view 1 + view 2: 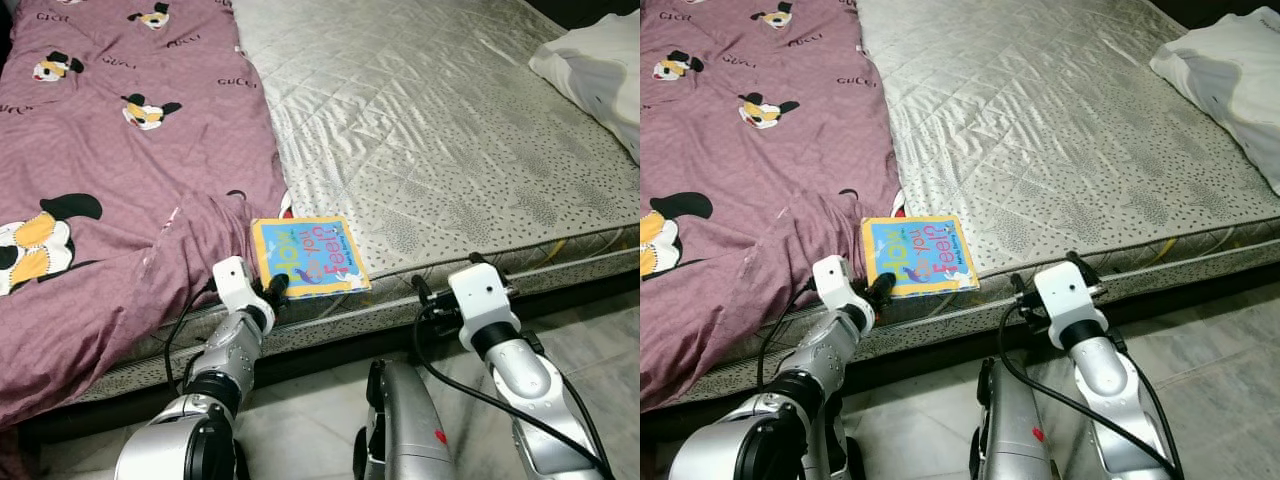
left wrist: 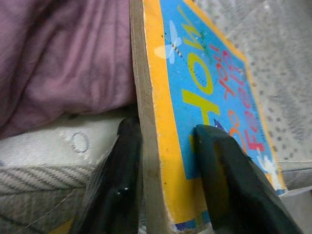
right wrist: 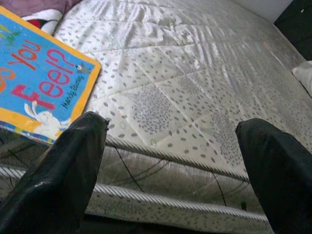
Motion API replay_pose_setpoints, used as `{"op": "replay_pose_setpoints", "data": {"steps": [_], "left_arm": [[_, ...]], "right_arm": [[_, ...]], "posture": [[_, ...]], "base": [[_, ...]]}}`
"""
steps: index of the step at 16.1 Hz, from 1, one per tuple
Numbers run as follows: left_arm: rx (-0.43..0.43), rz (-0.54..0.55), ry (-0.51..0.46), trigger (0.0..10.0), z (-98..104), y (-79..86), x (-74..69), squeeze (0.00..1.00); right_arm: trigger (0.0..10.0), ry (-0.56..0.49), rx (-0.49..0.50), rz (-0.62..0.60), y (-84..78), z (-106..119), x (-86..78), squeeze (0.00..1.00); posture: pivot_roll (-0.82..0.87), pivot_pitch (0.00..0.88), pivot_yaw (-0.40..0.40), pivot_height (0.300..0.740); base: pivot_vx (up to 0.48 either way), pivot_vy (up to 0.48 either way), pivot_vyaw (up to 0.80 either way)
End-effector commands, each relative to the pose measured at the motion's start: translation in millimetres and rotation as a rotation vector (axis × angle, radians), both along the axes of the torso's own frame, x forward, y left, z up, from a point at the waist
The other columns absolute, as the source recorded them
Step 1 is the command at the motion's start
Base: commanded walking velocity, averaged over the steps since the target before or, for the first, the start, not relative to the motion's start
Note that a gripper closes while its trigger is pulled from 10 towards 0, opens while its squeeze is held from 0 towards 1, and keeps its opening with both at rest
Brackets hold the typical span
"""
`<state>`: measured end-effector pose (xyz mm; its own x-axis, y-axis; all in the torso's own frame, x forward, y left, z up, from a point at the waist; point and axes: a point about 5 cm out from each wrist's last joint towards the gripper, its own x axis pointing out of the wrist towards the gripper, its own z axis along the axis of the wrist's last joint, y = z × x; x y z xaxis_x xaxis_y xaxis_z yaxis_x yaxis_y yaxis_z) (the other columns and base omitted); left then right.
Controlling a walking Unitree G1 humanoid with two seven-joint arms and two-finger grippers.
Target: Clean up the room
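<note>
A: Left eye view first: where's the book?

B: It lies at the near edge of the mattress, just beside the purple blanket, its yellow-bordered blue cover up.

A: And the left pincer?

B: It's at the book's near left corner. In the left wrist view its fingers pinch the book, one black finger on the blue cover, the other along the underside by the board edge.

A: The right pincer?

B: It hangs at the mattress edge, to the right of the book and apart from it. In the right wrist view its fingers are spread wide with nothing between them.

A: Anything else?

B: A white pillow at the far right of the bed, and pale tiled floor below.
</note>
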<state>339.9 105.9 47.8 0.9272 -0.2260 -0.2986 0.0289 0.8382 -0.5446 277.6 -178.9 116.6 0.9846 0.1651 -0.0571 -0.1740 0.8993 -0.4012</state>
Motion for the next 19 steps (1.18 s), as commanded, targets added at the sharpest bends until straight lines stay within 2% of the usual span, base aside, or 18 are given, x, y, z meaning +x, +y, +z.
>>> {"op": "replay_pose_setpoints", "data": {"steps": [1,4,7,8,10,12,16,17,18,19], "left_arm": [[-0.023,-0.028,0.001,0.0,-1,-5.9,-1.4,0.00],[-0.115,-0.019,-0.024,0.0,3,-2.9,0.8,0.00],[-0.129,-0.006,-0.065,0.0,9,3.4,4.9,0.00],[-0.116,0.011,-0.133,0.0,18,9.7,10.4,0.00],[-0.076,0.000,-0.204,0.0,30,13.3,15.6,0.00],[-0.048,0.008,-0.349,0.0,56,25.2,26.2,0.00],[0.030,-0.011,-0.461,0.0,74,30.7,29.5,0.00],[0.065,-0.011,-0.497,0.0,79,31.6,29.1,0.00],[0.171,-0.023,-0.600,0.0,90,32.0,21.6,0.00],[0.221,-0.018,-0.638,0.0,92,34.4,13.6,0.00]], "right_arm": [[10.0,-0.004,0.000,-0.001,1.1,-1,1.6,0.00],[10.0,-0.024,0.007,0.004,6.3,1,5.7,0.00],[10.0,-0.038,0.066,0.048,12.4,4,7.7,0.00],[10.0,-0.021,0.121,0.136,22.6,5,6.7,0.00],[10.0,0.005,0.133,0.198,29.1,2,5.9,0.00],[10.0,0.035,0.110,0.240,36.5,-7,10.1,0.00],[10.0,0.008,0.146,0.236,46.1,-5,19.2,0.00],[10.0,-0.008,0.153,0.219,47.8,-3,22.4,0.00],[10.0,-0.031,0.200,0.167,50.9,-1,30.4,0.00],[10.0,-0.033,0.237,0.150,52.6,0,33.8,0.00]], "posture": [[-0.21,0.105,-0.016,0.553],[-0.20,0.087,-0.008,0.553],[-0.19,0.064,-0.006,0.553],[-0.18,0.048,-0.007,0.553],[-0.16,0.039,-0.007,0.553],[-0.12,0.017,0.001,0.553],[-0.08,0.000,0.013,0.553],[-0.06,0.000,0.019,0.553],[-0.04,0.000,0.028,0.553],[-0.03,0.000,0.034,0.553]], "base": [[0.000,0.000,0.00],[0.000,0.000,0.00],[0.000,0.000,0.00],[0.000,0.000,0.00],[0.000,0.000,0.00],[0.000,0.000,0.00],[0.000,0.000,0.00],[0.000,0.000,0.00],[0.000,0.000,0.00],[0.000,0.000,0.00]]}}
